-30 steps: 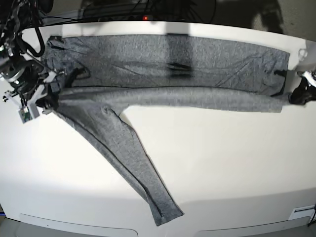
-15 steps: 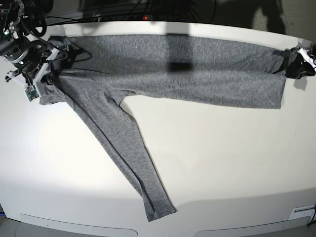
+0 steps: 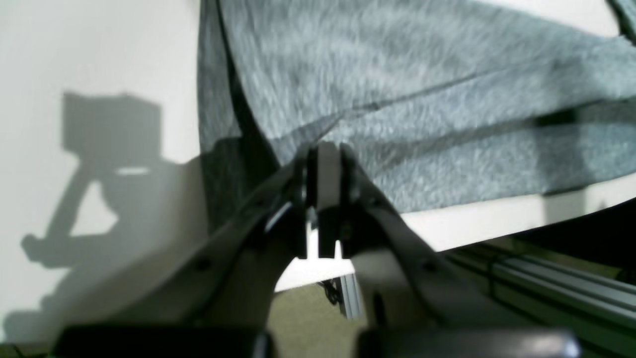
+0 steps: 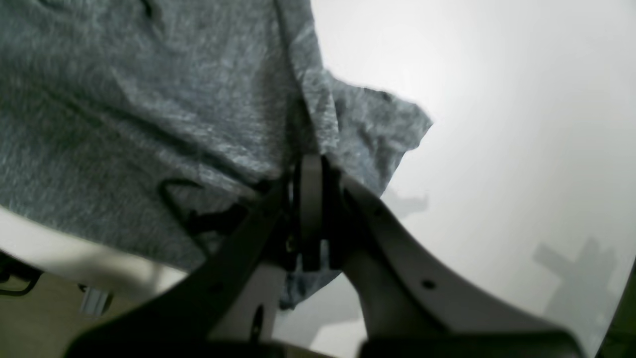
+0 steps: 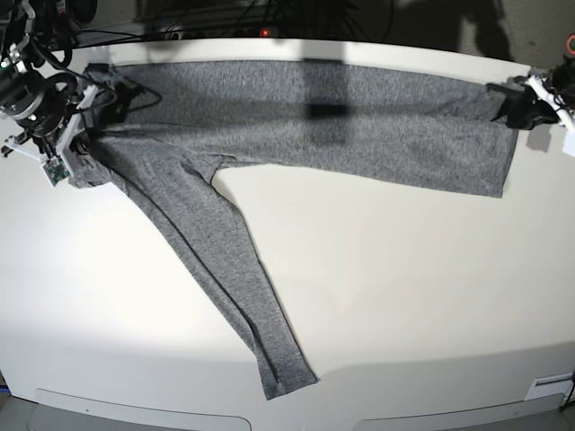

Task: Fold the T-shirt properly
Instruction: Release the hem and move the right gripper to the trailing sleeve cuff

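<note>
Base view: T-shirt folded once lengthwise, one sleeve trailing loose. Left gripper and right gripper both clamped on its ends; sleeve and crosswise folds remain.

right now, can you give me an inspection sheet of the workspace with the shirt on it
surface: white table, bare apart from the shirt.
job's things: large heather-grey knit long-sleeved T-shirt, body stretched along the far edge, one sleeve lying diagonally toward the near edge.
clutter: nothing seen.
grippers: left gripper shut on one end of the shirt; right gripper shut on the opposite end, cloth bunched at the jaws.
cables: black cables behind the table's far edge.
surroundings: metal frame rail below the table edge; dark background.
</note>
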`<state>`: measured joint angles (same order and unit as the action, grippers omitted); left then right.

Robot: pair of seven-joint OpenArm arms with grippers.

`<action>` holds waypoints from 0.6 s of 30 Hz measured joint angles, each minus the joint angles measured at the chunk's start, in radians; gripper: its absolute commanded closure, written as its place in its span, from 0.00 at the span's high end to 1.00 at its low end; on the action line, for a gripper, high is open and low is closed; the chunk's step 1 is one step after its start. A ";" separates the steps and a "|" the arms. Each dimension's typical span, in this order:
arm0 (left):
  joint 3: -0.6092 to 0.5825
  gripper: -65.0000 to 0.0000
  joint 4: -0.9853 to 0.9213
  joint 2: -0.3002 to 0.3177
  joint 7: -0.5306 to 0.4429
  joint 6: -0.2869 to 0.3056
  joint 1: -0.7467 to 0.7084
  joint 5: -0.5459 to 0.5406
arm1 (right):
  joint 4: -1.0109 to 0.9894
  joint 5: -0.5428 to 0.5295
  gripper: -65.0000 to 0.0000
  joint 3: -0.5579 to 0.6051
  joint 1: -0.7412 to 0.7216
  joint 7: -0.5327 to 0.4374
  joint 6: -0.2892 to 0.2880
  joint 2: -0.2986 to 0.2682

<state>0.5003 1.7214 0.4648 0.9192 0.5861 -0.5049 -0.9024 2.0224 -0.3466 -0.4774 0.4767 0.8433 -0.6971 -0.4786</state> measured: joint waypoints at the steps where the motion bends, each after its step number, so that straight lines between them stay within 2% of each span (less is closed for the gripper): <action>1: 0.000 0.00 0.000 -0.006 -0.003 0.000 -0.006 0.000 | 0.000 0.000 0.00 0.000 0.009 0.000 0.000 0.000; 7: 0.000 0.00 0.000 -0.014 -0.017 0.000 -0.012 0.003 | 0.000 0.000 0.00 0.000 0.039 0.004 0.000 -0.001; 8: 0.000 0.00 0.000 -0.013 -0.018 0.000 -0.013 0.004 | 0.000 0.000 0.05 0.000 0.041 0.004 0.000 0.000; 11: 0.000 0.02 0.000 -0.014 -0.018 0.000 -0.013 0.004 | 0.000 0.003 0.29 0.000 0.042 0.014 0.000 -0.001; 13: 0.000 0.21 0.000 -0.014 -0.018 0.000 -0.013 0.003 | 0.000 0.003 0.39 0.000 0.042 0.013 0.000 -0.001; 15: 0.000 0.35 0.000 -0.014 -0.017 0.000 -0.013 0.011 | 0.000 0.004 0.46 0.000 0.042 0.014 0.000 -0.001; 18: 0.000 0.41 0.000 -0.014 -0.020 0.000 -0.013 0.101 | 0.000 0.020 0.51 0.000 0.042 0.012 0.000 -0.001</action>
<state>0.5003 1.7214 0.4511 0.8989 0.5865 -0.5175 -0.8017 2.0220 -0.3264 -0.4774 0.5186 0.8551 -0.6971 -0.4793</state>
